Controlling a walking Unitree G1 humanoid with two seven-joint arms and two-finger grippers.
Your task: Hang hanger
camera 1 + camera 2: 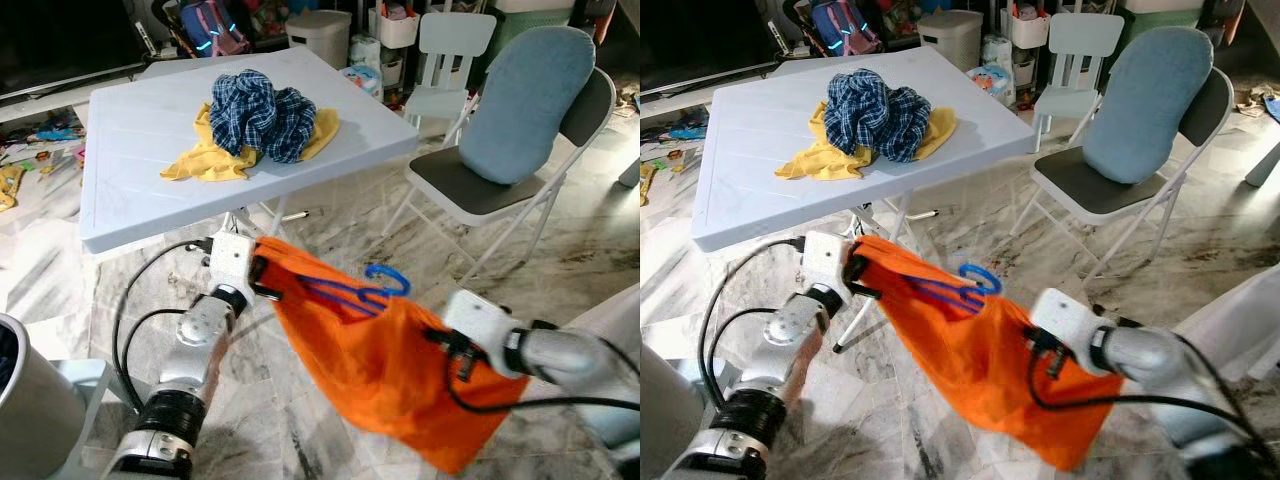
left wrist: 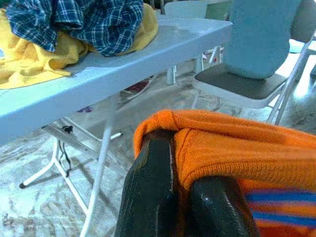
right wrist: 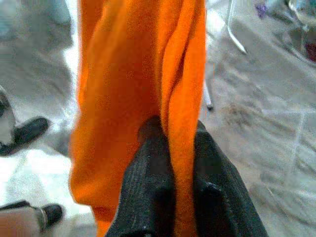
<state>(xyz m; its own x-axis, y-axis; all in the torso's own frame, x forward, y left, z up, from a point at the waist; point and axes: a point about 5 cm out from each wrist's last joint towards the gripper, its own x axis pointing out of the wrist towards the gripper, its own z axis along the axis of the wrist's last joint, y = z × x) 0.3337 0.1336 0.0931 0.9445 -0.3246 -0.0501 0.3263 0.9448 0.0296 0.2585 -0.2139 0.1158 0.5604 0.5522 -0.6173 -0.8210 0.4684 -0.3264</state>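
An orange garment [image 1: 385, 365] hangs stretched between my two grippers, low in front of the table. A blue hanger [image 1: 372, 289] lies in its upper fold, hook sticking up. My left gripper [image 1: 263, 277] is shut on the garment's left edge; the left wrist view has black fingers [image 2: 153, 192] clamped on the orange knit [image 2: 232, 145]. My right gripper [image 1: 447, 350] is shut on the garment's right side, and its fingers [image 3: 150, 182] pinch a fold of orange cloth [image 3: 138, 74] in the right wrist view.
A white folding table [image 1: 130, 140] stands ahead with a plaid and yellow clothes pile [image 1: 255, 120]. A folding chair with a blue cushion [image 1: 525, 110] is at the right. A small white chair [image 1: 445, 60] and bins stand behind. Marble floor lies below.
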